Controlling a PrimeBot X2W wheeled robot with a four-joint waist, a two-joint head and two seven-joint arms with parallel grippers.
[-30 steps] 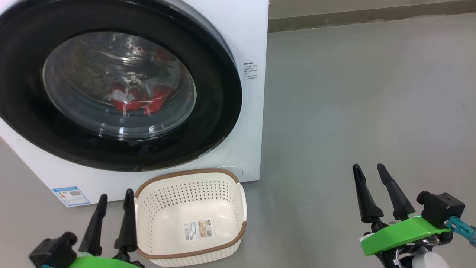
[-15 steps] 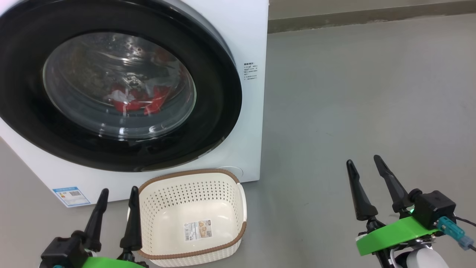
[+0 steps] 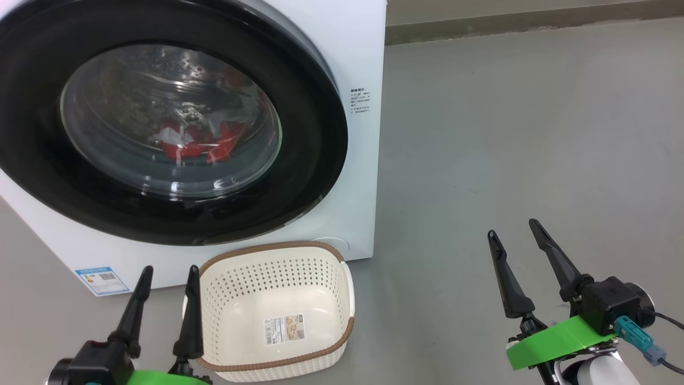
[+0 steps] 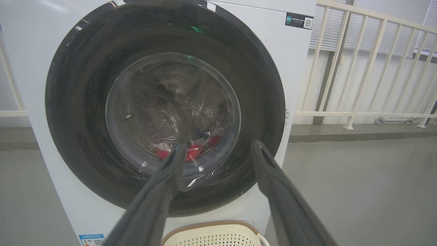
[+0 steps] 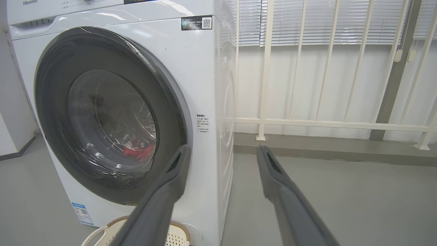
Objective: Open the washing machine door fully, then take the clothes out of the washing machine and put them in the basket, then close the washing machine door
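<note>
Black fingers (image 3: pixel 189 315) on your left gripper (image 3: pixel 169 270) are standing wide, empty. The washing machine door (image 3: pixel 299 160) is sitting shut over the red clothes (image 3: pixel 195 144), and the basket (image 3: pixel 270 247) is waiting empty in front. Your right gripper (image 3: pixel 512 227) is gaping too. Every step is left to do.

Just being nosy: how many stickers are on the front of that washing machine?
3: a blue sticker at the bottom left corner, a small text sticker right of the door, a dark QR sticker at the top right. Others may be hidden.
</note>
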